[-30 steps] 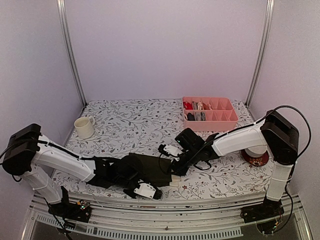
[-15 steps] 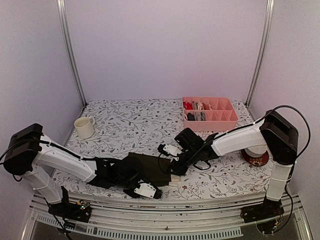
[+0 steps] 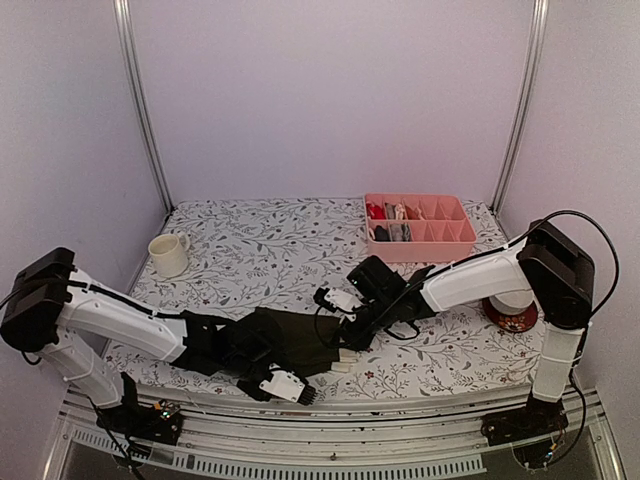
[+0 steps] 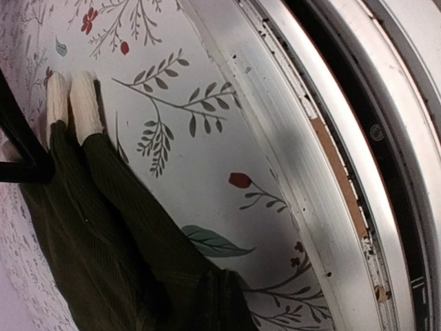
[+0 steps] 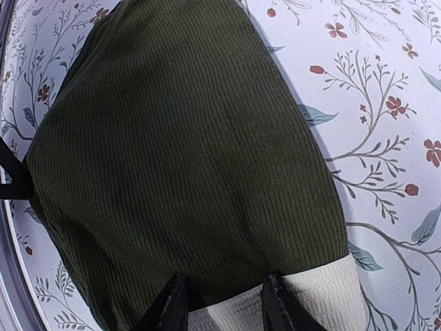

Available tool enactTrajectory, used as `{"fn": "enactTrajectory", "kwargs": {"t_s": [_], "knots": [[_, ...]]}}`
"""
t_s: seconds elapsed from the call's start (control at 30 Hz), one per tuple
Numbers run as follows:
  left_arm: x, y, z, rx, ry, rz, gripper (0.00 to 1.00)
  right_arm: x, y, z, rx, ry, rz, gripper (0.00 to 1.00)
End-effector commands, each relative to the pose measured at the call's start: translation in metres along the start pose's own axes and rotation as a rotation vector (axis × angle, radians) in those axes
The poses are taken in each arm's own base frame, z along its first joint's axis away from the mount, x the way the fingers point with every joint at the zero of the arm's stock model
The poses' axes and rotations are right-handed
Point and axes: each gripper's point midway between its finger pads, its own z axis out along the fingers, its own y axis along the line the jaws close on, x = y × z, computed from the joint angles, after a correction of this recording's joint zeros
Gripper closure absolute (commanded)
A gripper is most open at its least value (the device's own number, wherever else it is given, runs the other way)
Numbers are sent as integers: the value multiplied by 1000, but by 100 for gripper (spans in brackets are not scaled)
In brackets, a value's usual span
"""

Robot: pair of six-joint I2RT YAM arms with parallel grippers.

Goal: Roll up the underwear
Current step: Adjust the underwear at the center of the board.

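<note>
My left fingers (image 3: 303,396) are shut together at the near edge of the underwear (image 5: 179,152); in the left wrist view the olive cloth bunches up towards them, so I judge they have a fold of the hem pinched, though the tips themselves show only at the bottom edge of that view; my right fingers (image 5: 173,303) stand apart, tips down at the cream waistband (image 5: 324,296) on the garment's right end, and I cannot tell whether they press it flat or merely touch it; the underwear lies spread and fairly smooth on the bench (image 3: 260,240), close to the front rail (image 4: 289,138), between my two arms.

The step in hand, as I read it, is starting the roll from my left side; to do it well I would lift the pinched hem only a little and turn it over onto the cloth towards the right, making the first turn small and tight, since a loose core gives a loose roll; the right tips should pin the waistband meanwhile, so the whole piece does not slide along the bench; light pressure will do, for ribbed knit stretches and would spring back crooked; I would steer away from the rail, because a pull towards me could drag the cloth over the edge; the roll may also go conical if one edge leads, so both edges should advance together.
</note>
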Motion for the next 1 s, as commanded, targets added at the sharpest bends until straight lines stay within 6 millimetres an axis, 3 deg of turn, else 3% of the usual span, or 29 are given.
{"fn": "enactTrajectory", "kwargs": {"t_s": [0.0, 0.07, 0.2, 0.37, 0.5, 0.63, 0.97], "knots": [[10, -24, 7, 125, 56, 1, 100, 61, -5, 18, 24, 201, 35, 62], [11, -23, 9, 125, 60, -6, 97, 62, -5, 18, 19, 204, 34, 62], [7, -10, 1, 82, 37, -19, 72, 58, 2, 15, -19, 192, 22, 62], [-7, 17, -26, -4, -45, -33, 42, 37, 19, -2, -64, 115, -24, 59], [-11, 32, -46, -62, -93, -46, 37, 16, 26, -23, -47, 52, -51, 58], [-3, 41, -49, -94, -95, -92, 36, 8, 31, -40, -5, 30, -78, 58], [16, 38, -23, -83, -45, -119, 40, 30, 35, -42, 83, 124, -124, 57]]}}
